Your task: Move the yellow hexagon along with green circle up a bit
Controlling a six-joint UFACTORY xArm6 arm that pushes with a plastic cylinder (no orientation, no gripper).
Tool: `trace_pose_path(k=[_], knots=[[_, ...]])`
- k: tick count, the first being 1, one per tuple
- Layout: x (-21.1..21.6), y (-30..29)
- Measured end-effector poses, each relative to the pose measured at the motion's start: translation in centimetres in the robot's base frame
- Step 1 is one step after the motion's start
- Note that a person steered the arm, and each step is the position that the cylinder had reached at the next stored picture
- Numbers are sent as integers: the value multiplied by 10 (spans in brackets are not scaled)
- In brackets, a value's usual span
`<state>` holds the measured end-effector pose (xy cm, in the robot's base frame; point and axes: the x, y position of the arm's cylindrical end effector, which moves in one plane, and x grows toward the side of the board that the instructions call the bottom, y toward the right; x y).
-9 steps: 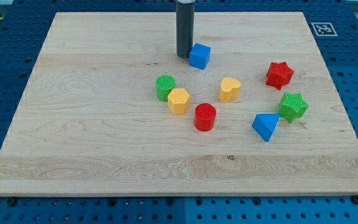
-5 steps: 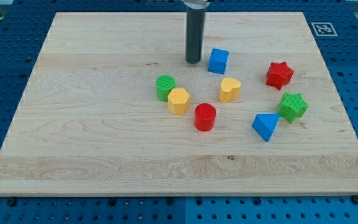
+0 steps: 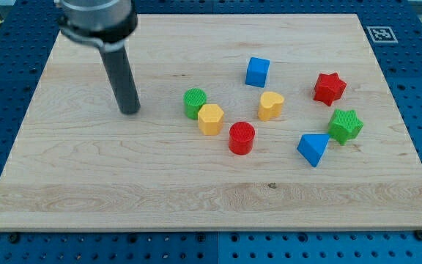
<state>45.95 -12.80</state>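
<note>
Your tip [image 3: 130,111] sits on the bare board at the view's left, well apart from every block. There is no claw on this rod, so nothing is clenched or grasped; the tip touches no block.

The pair you want: green circle [image 3: 195,103] and yellow hexagon [image 3: 211,119], touching or very nearly so, left of the board's centre. From the tip, the green circle lies at about 3 o'clock, the hexagon a little past 3, toward 4. From the green circle, the hexagon sits at roughly 4 to 5 o'clock, so the pair's long axis runs on a diagonal, upper-left to lower-right.

That diagonal is what the push turns on. To send both toward 12 o'clock, my read is you need the tip below the pair, near 6 o'clock of the hexagon, not beside them as it is now.

Watch the red cylinder [image 3: 242,138], just beside the hexagon at its 4 o'clock; it crowds the approach from below. The yellow heart-shaped block [image 3: 270,105] and blue cube [image 3: 257,72] lie further to the view's right, clear of an upward path.
</note>
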Motion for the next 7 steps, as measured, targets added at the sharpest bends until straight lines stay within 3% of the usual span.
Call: trace_pose_path(k=[2,4,7], knots=[[65,47],[65,120],[20,120]])
